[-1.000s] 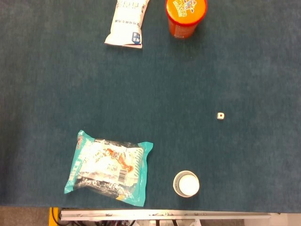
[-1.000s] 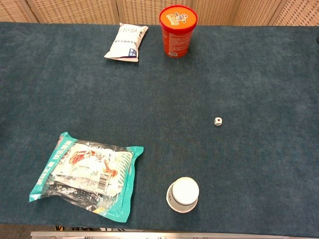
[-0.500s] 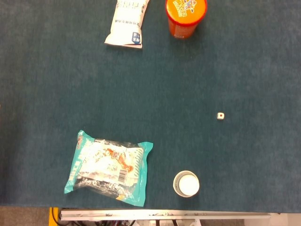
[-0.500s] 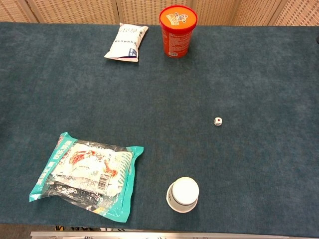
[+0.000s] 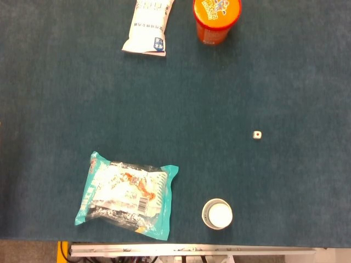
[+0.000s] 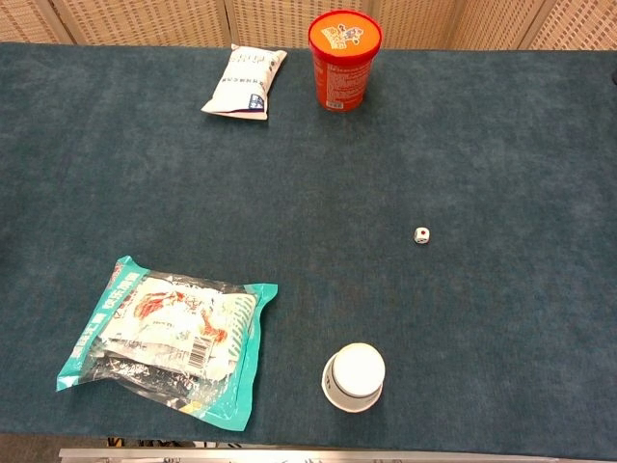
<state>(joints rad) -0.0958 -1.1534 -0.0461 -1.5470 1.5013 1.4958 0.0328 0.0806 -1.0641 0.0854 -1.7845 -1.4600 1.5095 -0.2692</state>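
Neither hand shows in the head view or the chest view. A teal snack packet [image 5: 127, 195] [image 6: 168, 340] lies flat near the front left of the dark teal table [image 5: 66, 109] [image 6: 521, 135]. A small white paper cup [image 5: 217, 213] [image 6: 354, 377] stands upside down near the front edge, right of the packet. A small white die [image 5: 256, 135] [image 6: 421, 235] with a red pip on top lies to the right of centre. At the far side lie a white pouch [image 5: 148, 26] [image 6: 245, 81] and an orange lidded tub [image 5: 216, 19] [image 6: 343, 60].
A metal rail [image 5: 192, 251] [image 6: 289, 452] runs along the table's front edge. Woven wicker panels [image 6: 145, 19] stand behind the far edge in the chest view.
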